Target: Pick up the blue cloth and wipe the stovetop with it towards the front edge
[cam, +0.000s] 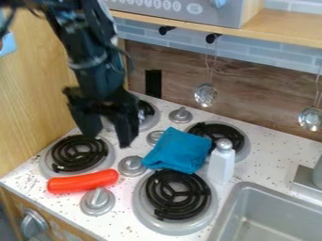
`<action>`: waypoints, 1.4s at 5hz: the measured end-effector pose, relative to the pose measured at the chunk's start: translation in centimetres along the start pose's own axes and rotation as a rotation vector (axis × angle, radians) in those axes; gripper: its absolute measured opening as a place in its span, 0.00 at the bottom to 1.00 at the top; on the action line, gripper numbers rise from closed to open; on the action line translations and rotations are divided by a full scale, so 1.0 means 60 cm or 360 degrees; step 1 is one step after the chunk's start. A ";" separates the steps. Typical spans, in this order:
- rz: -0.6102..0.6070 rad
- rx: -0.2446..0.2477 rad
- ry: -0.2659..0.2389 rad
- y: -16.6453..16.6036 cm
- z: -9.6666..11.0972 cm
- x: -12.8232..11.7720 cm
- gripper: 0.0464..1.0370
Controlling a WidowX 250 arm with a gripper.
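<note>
Sink of grey metal [270, 207] nearest, cut off at the lower right, and a smooth orange-red sausage-shaped toy [82, 181] lying front left, nearer the camera than the gripper. Next back, a rumpled blue cloth [176, 151], right of the gripper, with a white, silver-topped bottle [222, 162] beside it. Now the black two-finger gripper [110, 139], fingers spread well apart, holding nothing, its arm cut off above, partly hiding the rear-left black coil burner [146, 110]
</note>
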State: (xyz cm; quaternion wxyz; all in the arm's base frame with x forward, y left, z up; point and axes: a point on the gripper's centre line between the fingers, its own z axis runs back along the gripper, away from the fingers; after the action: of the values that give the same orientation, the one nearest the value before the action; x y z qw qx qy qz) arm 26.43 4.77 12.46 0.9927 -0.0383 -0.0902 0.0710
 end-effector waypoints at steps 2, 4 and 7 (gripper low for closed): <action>-0.0240 0.0031 -0.0097 0.021 -0.090 0.103 0.96; -0.0095 0.0041 -0.0243 0.029 -0.142 0.152 0.96; -0.0043 0.0056 -0.0305 -0.003 -0.188 0.203 0.96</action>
State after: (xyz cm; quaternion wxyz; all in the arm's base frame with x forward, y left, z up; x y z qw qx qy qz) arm 40.41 5.71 3.51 0.9809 -0.0128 -0.1840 0.0624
